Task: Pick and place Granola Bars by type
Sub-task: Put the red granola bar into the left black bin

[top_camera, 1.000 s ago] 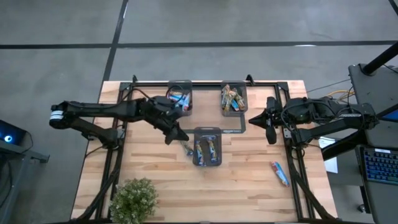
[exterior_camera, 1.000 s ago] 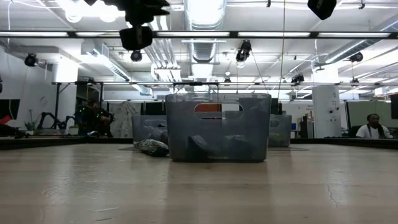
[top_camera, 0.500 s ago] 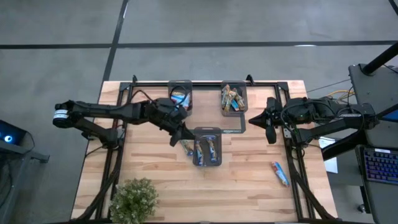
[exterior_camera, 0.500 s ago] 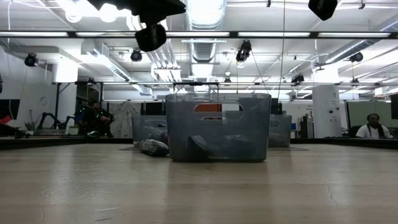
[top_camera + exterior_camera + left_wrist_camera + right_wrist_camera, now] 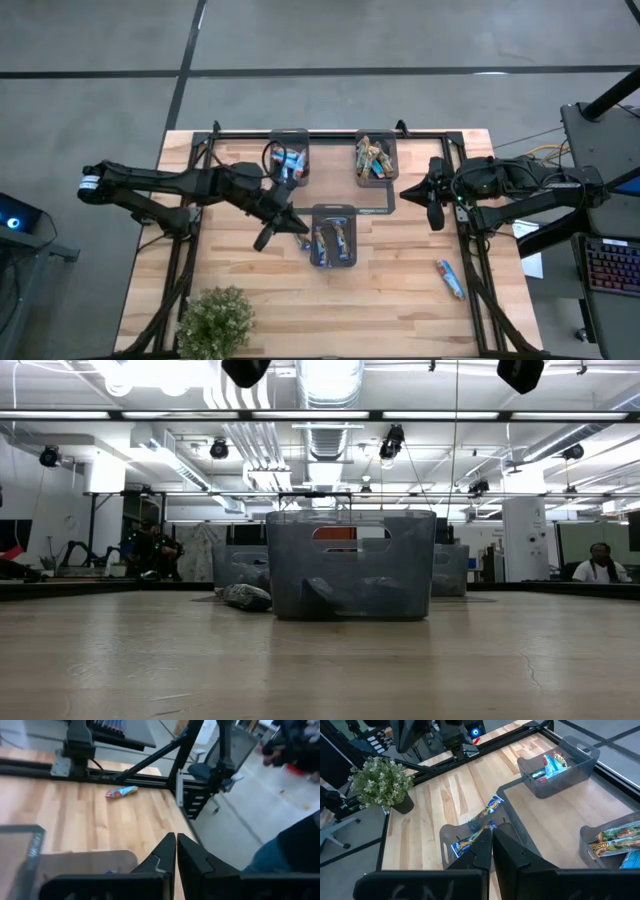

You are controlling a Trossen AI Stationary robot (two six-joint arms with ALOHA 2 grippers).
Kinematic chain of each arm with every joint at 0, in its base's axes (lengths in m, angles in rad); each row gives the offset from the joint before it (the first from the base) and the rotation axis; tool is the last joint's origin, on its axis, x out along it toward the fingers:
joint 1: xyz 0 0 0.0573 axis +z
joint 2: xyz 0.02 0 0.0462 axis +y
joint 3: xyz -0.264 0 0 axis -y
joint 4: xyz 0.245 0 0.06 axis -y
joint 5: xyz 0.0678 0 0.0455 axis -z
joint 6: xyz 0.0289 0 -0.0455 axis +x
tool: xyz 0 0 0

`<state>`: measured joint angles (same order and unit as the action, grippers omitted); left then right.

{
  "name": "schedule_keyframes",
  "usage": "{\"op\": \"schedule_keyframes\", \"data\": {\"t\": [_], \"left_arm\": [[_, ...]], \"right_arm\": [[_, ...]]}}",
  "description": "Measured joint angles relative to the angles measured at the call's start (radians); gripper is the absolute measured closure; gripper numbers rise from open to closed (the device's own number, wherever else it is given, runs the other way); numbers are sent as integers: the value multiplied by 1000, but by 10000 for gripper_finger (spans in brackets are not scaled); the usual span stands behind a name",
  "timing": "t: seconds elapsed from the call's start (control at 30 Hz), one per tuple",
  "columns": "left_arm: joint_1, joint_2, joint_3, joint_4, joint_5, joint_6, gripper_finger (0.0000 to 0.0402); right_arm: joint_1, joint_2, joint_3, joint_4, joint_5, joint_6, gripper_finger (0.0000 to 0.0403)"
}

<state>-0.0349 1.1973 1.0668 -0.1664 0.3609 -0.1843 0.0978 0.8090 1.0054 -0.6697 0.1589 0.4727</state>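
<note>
- Open-plan robotics lab or workshop: exposed ceiling ducts (image 5: 330, 435), strip lights (image 5: 320, 415), grey concrete floor (image 5: 400, 35)
- Wooden tabletop (image 5: 400, 300) inside black metal frame (image 5: 330, 132)
- People seated at distant benches (image 5: 600, 565); office chair (image 5: 205, 770)

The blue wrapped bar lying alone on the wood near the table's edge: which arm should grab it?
Probably the right: its gripper hangs much nearer the lone blue wrapped bar. The left gripper is across the grey centre tray.

Cut off by the upper edge of the low view: both dark arm parts, left (image 5: 246, 371) and right (image 5: 522, 373). Blurred behind the grey bin wall (image 5: 350, 565): its contents. Half hidden beside the middle bin: one bar (image 5: 302, 238). Too small to read: wrapper print.
</note>
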Motion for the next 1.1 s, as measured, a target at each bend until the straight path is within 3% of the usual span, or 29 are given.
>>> {"op": "schedule_keyframes", "data": {"t": [0.2,0.53,0.7,0.93,1.1], "left_arm": [[7,3,-1,0,22,-83,377],[7,3,10,1,43,-130,248],[7,3,10,-3,43,-119,202],[6,3,10,-171,37,40,186],[6,3,10,-290,-49,193,186]], "right_arm": [[0,22,-1,0,0,7,394],[0,90,-1,1,-1,26,394],[0,112,-1,2,-2,48,394],[1,117,-1,2,-8,61,394],[1,117,-1,2,-10,102,394]]}}
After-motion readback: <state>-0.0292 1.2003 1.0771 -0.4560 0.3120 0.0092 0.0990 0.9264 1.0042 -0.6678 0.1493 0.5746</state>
